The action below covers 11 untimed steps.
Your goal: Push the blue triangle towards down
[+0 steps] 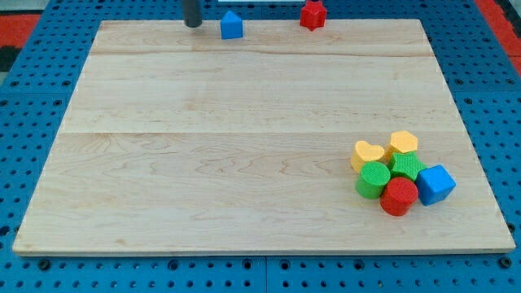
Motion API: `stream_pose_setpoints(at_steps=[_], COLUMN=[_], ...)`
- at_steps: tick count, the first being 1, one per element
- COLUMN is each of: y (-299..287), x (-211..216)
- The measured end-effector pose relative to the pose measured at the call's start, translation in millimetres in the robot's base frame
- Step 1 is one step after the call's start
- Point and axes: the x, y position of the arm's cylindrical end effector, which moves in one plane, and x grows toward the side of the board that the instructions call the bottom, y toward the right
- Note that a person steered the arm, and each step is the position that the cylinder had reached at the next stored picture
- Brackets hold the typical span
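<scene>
bench (244, 163): carries all the blocks; its near edge runs along the view's bottom.
my tip (193, 24): at the bench's far edge, at the view's top, left of centre.
blue triangle (232, 25): just beside my tip, on its right; apart from it, not touching.
red star block (313, 15): further right along the far edge, apart from the blue triangle.
cluster: near the bench's lower right corner, well apart from the three above.
yellow heart (368, 153): cluster's upper left.
yellow hexagon block (403, 143): right of the yellow heart, touching it.
green cylinder (374, 179): below the yellow heart.
green star block (407, 165): middle of the cluster, below the yellow hexagon block.
red cylinder (399, 196): nearest the bottom edge, right of the green cylinder.
blue cube (435, 184): cluster's right end, touching the red cylinder.
</scene>
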Motion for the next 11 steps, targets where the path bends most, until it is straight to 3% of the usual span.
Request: stream_pose_setpoints(at_steps=[3,4,6,7,9,11], y=[180,175,108,116,74,46], x=[1,12,9,24,49,106])
